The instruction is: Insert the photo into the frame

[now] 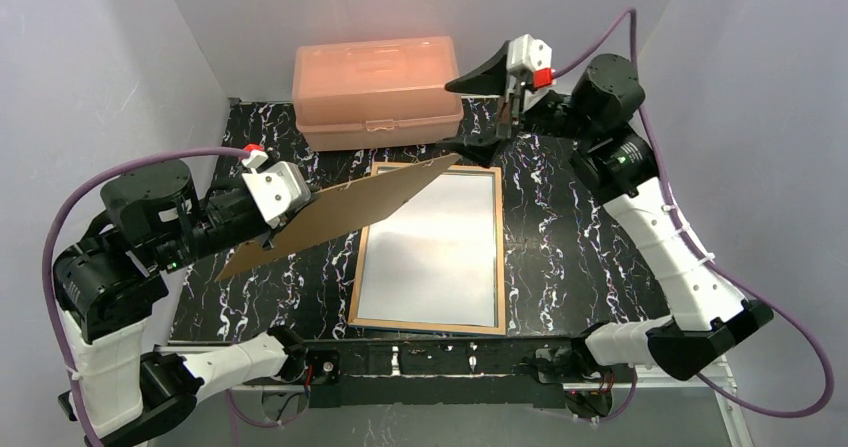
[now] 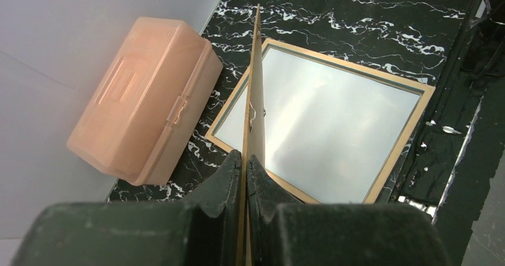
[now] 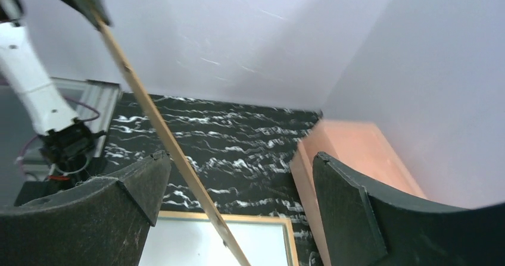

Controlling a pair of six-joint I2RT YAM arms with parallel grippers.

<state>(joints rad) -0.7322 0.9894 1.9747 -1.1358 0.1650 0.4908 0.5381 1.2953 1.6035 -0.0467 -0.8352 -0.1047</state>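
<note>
Dark fingers of the left gripper fill the foreground, pressed together on one edge of a thin brown rectangular backing board, which slants upward over the black marbled table; behind it, against the far wall, sits a peach translucent plastic box; beneath the board's raised end lies the large rectangular frame, flat, its light wood-coloured back rim facing up; the pale panel inside it may be the photo's white back or bare glass, and which cannot be told; at right, the right gripper stands spread wide, the board's far edge passing between its fingers without a visible grip; the board is not yet seated, so closing the frame appears to remain.
</note>
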